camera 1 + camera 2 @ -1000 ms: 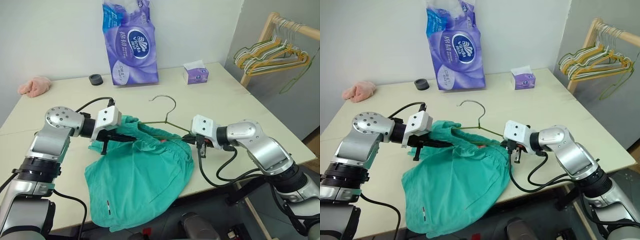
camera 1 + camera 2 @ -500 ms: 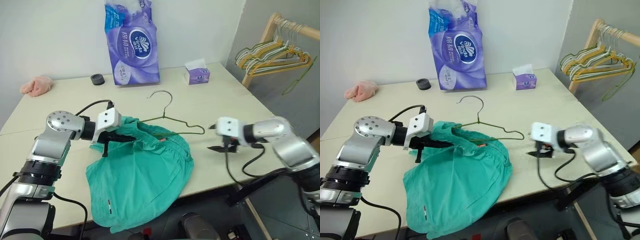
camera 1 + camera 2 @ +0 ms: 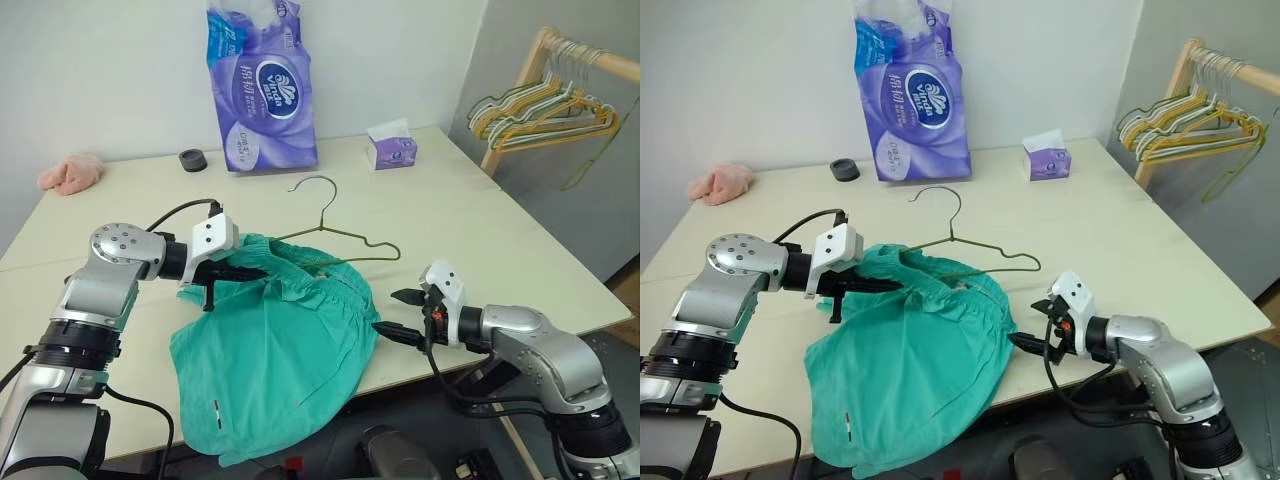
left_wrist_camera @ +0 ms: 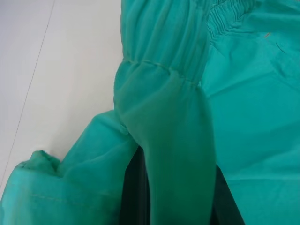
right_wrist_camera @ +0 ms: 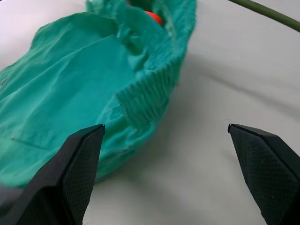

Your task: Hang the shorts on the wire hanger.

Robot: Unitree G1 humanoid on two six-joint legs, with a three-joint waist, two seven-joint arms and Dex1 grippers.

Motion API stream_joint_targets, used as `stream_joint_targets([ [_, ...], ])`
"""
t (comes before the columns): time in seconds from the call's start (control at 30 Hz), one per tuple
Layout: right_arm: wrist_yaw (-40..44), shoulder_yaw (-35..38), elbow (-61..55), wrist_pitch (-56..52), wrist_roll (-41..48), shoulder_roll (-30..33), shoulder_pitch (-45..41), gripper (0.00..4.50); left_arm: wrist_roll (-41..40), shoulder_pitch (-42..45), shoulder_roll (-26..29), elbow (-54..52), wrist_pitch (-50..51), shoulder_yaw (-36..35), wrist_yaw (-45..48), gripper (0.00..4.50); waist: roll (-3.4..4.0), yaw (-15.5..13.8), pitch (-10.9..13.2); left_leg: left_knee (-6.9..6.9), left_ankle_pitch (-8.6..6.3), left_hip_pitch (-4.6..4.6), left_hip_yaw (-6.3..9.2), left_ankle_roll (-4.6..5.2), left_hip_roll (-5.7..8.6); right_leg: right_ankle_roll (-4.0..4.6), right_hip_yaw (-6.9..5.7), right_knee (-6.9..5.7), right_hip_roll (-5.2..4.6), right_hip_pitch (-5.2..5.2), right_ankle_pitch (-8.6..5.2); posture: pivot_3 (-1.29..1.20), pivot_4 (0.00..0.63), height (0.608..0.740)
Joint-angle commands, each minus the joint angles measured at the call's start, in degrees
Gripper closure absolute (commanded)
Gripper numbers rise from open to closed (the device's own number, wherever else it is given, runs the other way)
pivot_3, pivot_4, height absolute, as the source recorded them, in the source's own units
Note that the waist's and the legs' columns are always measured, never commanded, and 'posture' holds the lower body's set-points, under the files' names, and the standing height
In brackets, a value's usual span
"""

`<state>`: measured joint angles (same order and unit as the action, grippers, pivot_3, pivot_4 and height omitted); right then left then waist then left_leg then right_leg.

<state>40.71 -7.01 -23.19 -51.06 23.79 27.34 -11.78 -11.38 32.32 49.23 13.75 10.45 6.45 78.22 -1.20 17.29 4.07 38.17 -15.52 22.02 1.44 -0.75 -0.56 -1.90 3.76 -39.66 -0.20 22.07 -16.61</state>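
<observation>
A pink cloth lump (image 3: 70, 172) lies on the table (image 3: 480, 230) at its far left corner, well apart from the shorts (image 3: 275, 340). Nearer the shorts, on their left, the left gripper (image 3: 240, 272) has its two black fingers pressed together on a fold of the teal fabric just below the gathered waistband; in the left wrist view the fold (image 4: 176, 154) runs up between the two dark fingers (image 4: 133, 187).

The shorts lie spread on the near half of the table, waistband toward the far side and the legs hanging over the near edge, a small white tag (image 3: 217, 410) showing near the hem. Beyond the shorts, at the far side, sit a small black round thing (image 3: 192, 159) and a tall purple pack of tissue rolls (image 3: 260, 85).

The wire hanger (image 3: 335, 232) is tilted up off the table with its hook pointing away from the shorts. Its left end goes under the waistband, and its right end is bare, a little above the table just beyond the shorts' right edge. A small purple tissue box (image 3: 391, 148) stands farther back, to the right of the hanger.

At the shorts' right edge the right gripper (image 3: 398, 314) has its fingers spread wide, holding nothing; one fingertip (image 5: 79, 154) is close beside the waistband, the other over bare table. Far right of the shorts, off the table, a wooden rack (image 3: 560, 50) carries a bunch of yellow and pale green hangers (image 3: 540, 108).
</observation>
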Motion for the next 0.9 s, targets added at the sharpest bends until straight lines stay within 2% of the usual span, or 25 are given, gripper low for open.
stream_joint_targets([
  [0.03, -2.7, -1.5, -1.6, -0.8, 0.4, -1.8, 0.4, 0.02, -0.2, 2.0, 0.0, -0.6, -1.1, -1.3, -0.3, 4.50, -0.01, 0.0, 0.0, 0.00, 0.00, 0.00, 0.00, 0.00, 0.00, 0.00, 0.00, 0.00, 0.00, 0.00, 0.00, -0.31, 0.026, 0.740],
  [0.13, -4.6, -3.7, 1.2, 0.5, -1.3, -3.9, 0.1, 0.02, -0.4, 2.0, 0.0, -0.6, -1.0, -1.5, -0.4, 4.50, -0.04, 0.2, 0.0, -0.01, 0.00, 0.00, -0.01, 0.00, -0.01, 0.00, 0.01, 0.00, 0.01, 0.00, 0.00, -0.31, 0.026, 0.740],
  [0.23, -5.2, -5.0, 2.6, 4.4, -2.6, -5.4, 0.1, 0.61, -0.4, 2.1, 0.1, -0.6, -1.0, -1.7, -0.7, 4.50, -0.03, 0.2, 0.0, -0.02, 0.00, -0.01, -0.01, 0.00, -0.02, 0.00, 0.01, -0.01, 0.02, 0.02, 0.00, -0.30, 0.021, 0.740],
  [0.37, -4.5, -6.3, 3.4, 7.0, -3.1, -5.7, 0.7, 1.99, -0.6, 1.7, 0.3, -1.0, -0.9, -2.3, -1.2, 4.50, -0.04, 0.2, 0.0, -0.02, 0.00, 0.00, -0.01, 0.00, -0.02, 0.00, 0.01, -0.01, 0.02, 0.02, 0.00, -0.29, 0.016, 0.740],
  [0.6, -4.9, -2.9, 5.3, 10.0, -2.3, -6.6, 0.1, 4.41, -2.2, 0.0, 0.6, -2.4, 0.5, -5.1, -3.6, 4.50, -0.11, 0.2, -0.1, -0.02, 0.00, -0.01, 0.01, 0.00, -0.02, 0.00, 0.00, -0.02, 0.02, 0.02, 0.00, -0.29, 0.013, 0.740],
  [0.7, -4.6, 0.1, 7.3, 10.3, -1.3, -5.9, -1.1, 4.48, -4.7, -1.3, 0.9, -5.1, 3.1, -7.2, -4.0, 4.50, -0.12, 0.1, -0.1, -0.02, 0.00, -0.01, 0.01, 0.00, -0.03, 0.00, -0.01, -0.02, 0.01, 0.02, 0.00, -0.29, 0.012, 0.740],
  [0.9, 0.8, 8.1, 12.1, 4.8, 7.5, -3.1, -5.5, 4.48, -18.5, -0.9, 0.2, -13.6, 19.4, -14.3, -5.3, 4.50, -0.13, 0.0, -0.1, -0.01, 0.00, 0.00, 0.03, 0.00, -0.02, 0.00, -0.04, -0.03, -0.02, 0.01, 0.00, -0.28, 0.010, 0.740],
])
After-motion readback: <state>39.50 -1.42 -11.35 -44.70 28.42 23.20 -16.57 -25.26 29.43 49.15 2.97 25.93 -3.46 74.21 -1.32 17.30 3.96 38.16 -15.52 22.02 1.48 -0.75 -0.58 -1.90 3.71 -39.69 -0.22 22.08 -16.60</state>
